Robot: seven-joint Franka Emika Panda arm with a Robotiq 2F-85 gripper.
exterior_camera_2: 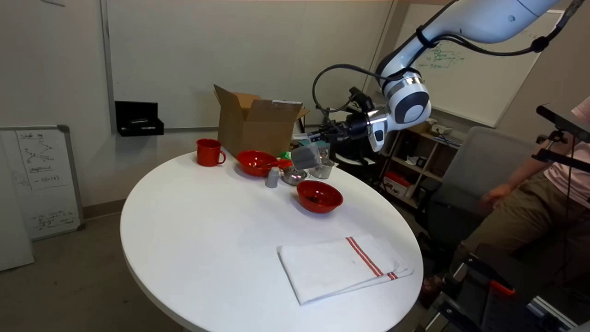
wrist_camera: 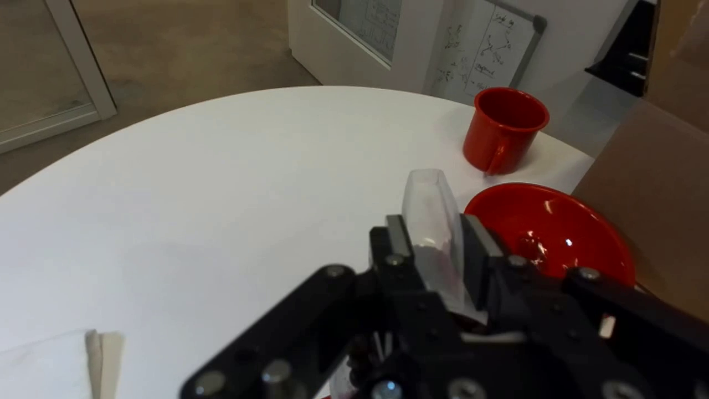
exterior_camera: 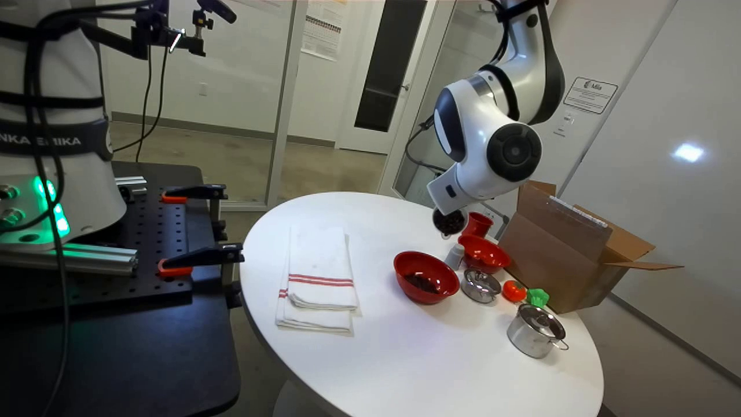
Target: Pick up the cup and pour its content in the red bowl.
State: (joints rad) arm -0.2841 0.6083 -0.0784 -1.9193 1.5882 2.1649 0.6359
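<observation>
Clearly gripped in hand [wrist_camera: 435,241]: cup [exterior_camera_2: 306,157], long axis aslant, mouth [exterior_camera: 450,222] toward viewer in exterior view.

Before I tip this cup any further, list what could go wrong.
Spill: dark pieces show inside the tilted cup; any that miss the red bowl could scatter on the table.
Slip: the end effector grips a slim clear part, seemingly the cup's, so the cup might twist as its load shifts.
Knock: the shaker stands near the red bowl and might topple if the cup swings low.
</observation>
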